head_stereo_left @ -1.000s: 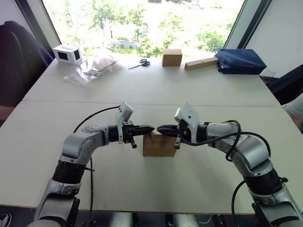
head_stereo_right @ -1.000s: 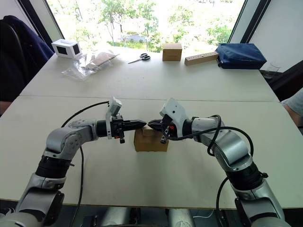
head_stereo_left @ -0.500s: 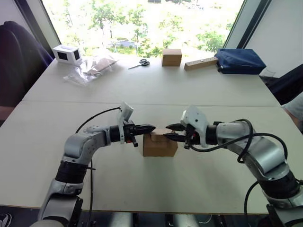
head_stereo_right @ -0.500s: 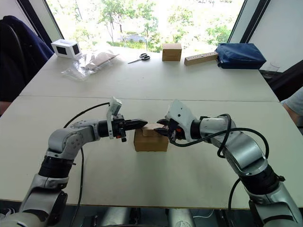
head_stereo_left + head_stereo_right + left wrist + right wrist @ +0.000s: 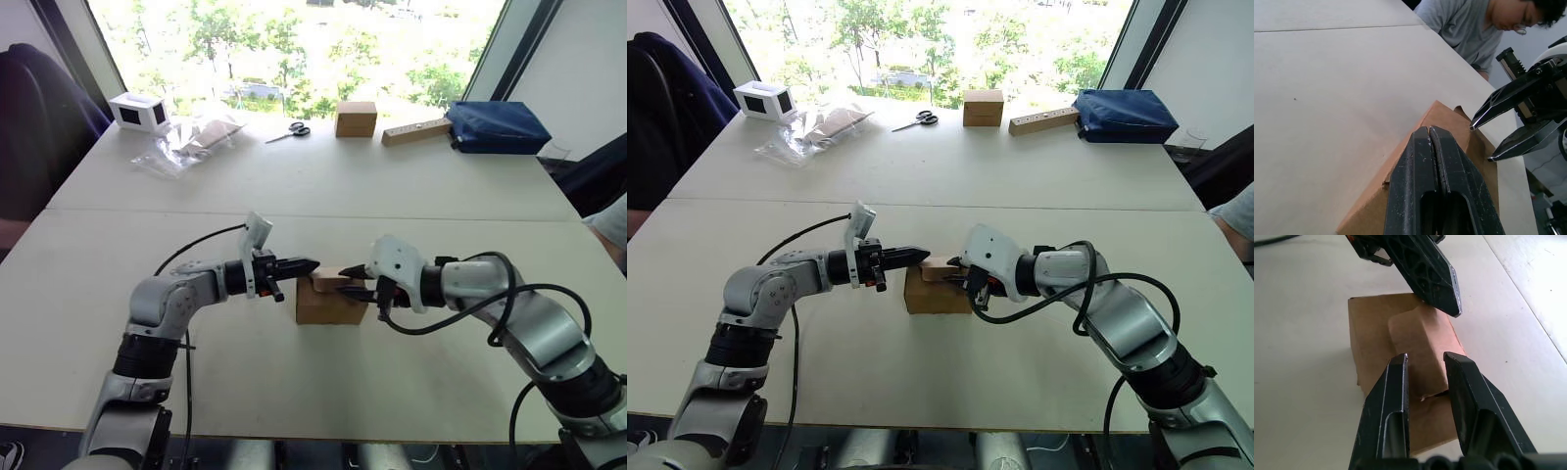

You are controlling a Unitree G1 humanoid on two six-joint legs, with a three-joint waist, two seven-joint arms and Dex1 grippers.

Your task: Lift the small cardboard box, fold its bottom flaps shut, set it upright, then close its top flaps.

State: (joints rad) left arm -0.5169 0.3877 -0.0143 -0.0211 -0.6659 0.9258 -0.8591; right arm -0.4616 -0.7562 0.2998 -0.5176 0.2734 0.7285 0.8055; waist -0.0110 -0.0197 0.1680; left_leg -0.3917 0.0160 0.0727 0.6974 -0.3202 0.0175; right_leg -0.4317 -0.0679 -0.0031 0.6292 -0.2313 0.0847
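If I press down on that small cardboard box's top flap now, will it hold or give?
The small cardboard box is thin plain cardboard, so its flap will probably bend easily. It looks light and may slide on the smooth table. The right gripper is open over the flap; the left gripper is shut.

Right gripper [image 5: 355,280] lower and parted over small cardboard box [image 5: 328,304], perhaps touching.
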